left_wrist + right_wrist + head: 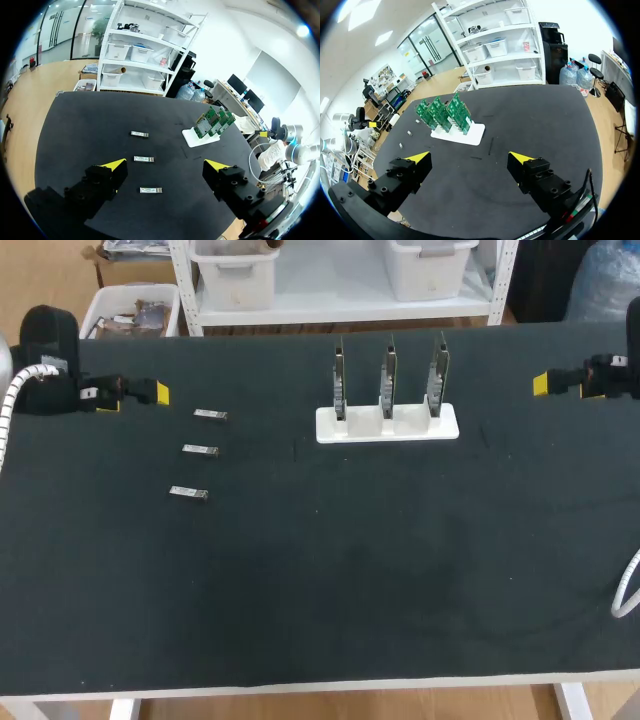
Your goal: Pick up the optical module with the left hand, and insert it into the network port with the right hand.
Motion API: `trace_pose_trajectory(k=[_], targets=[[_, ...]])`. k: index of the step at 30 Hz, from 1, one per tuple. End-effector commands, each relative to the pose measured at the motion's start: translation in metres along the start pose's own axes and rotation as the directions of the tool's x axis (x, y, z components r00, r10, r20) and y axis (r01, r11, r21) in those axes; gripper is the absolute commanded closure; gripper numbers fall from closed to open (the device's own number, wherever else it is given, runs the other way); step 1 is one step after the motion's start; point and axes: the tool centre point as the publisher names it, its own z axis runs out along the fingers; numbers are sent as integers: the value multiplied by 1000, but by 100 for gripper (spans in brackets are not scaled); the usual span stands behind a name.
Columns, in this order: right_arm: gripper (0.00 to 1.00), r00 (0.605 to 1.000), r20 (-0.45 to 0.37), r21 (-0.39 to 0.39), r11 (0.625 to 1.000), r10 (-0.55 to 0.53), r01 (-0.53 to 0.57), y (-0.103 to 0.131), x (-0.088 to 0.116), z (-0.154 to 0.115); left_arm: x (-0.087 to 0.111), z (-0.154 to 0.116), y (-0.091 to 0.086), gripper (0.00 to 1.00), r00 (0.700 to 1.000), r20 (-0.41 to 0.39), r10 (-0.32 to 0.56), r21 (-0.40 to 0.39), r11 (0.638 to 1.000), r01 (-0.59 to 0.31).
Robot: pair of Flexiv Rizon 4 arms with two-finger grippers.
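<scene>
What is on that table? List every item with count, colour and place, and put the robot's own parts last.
table: one, black top, carries everything below.
optical modules: three, silvery, lying flat in a spaced column on the left part.
stand: one, white, far middle.
circuit boards: three, green, upright side by side in the stand.
left gripper: one, black with yellow tips, open and empty, at the far left near the modules.
right gripper: one, black with yellow tips, open and empty, at the far right, away from the stand.
</scene>
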Motion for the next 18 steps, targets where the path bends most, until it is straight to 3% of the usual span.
trace_pose_trajectory(k=[1, 3, 5, 8, 12, 16, 18], targets=[[0, 1000, 0, 8, 1000, 1, -1, 2, 0, -1, 0, 0, 1, 0, 999, -13, 33, 4, 999, -33], [0, 1000, 0, 8, 1000, 1, -1, 2, 0, -1, -3, 1, 4, 0, 996, -31, 82, 25, 996, -82], [0, 1000, 0, 8, 1000, 1, -1, 2, 0, -1, -7, 4, 6, 0, 980, -74, 187, 53, 982, -183], [0, 1000, 0, 8, 1000, 1, -1, 2, 0, -1, -13, 8, 9, 0, 916, -142, 374, 104, 926, -362], [0, 1000, 0, 8, 1000, 1, -1, 2, 0, -1, -24, 16, 21, 0, 770, -225, 598, 119, 801, -587], [0, 1000, 0, 8, 1000, 1, -1, 2, 0, -1, -38, 24, 38, 0, 627, -269, 731, 122, 672, -730], [0, 1000, 0, 8, 1000, 1, -1, 2, 0, -1, -43, 29, 44, 0, 508, -301, 807, 120, 561, -819]])
